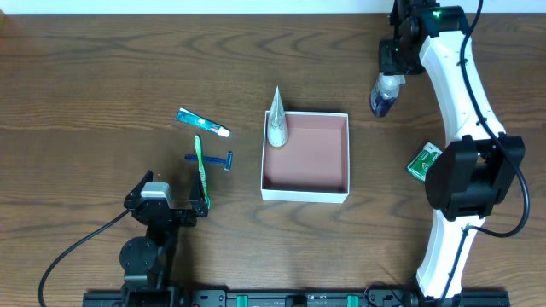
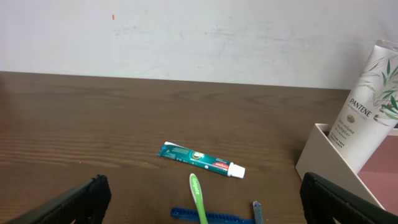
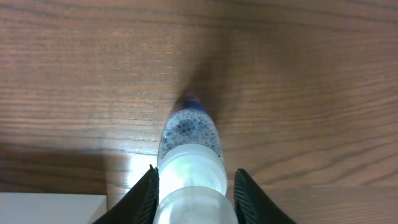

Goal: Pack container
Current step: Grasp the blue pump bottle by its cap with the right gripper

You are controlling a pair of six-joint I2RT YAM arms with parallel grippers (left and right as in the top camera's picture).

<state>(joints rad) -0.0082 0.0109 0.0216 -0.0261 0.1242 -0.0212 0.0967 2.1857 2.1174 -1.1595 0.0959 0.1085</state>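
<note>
Right gripper (image 3: 193, 186): fingers pressed against both sides of the bottle (image 3: 186, 134), pinching its pale upper part; the blue end points down at the table (image 1: 85, 77). The container (image 1: 305, 194) sits open at table centre, near the bottle but apart from it. A white tube (image 1: 277, 119) leans in its far left corner. Left of the container lie toothpaste (image 1: 203, 123), toothbrush (image 1: 201, 170) and razor (image 1: 213, 159). Left gripper (image 1: 171, 205): jaws fully spread, empty, just beside the toothbrush.

tube (image 1: 276, 119) in container (image 1: 311, 158) (far-left corner) | toothpaste (image 1: 203, 123), toothbrush (image 1: 201, 170) — left | bottle (image 1: 386, 94) — right
</note>
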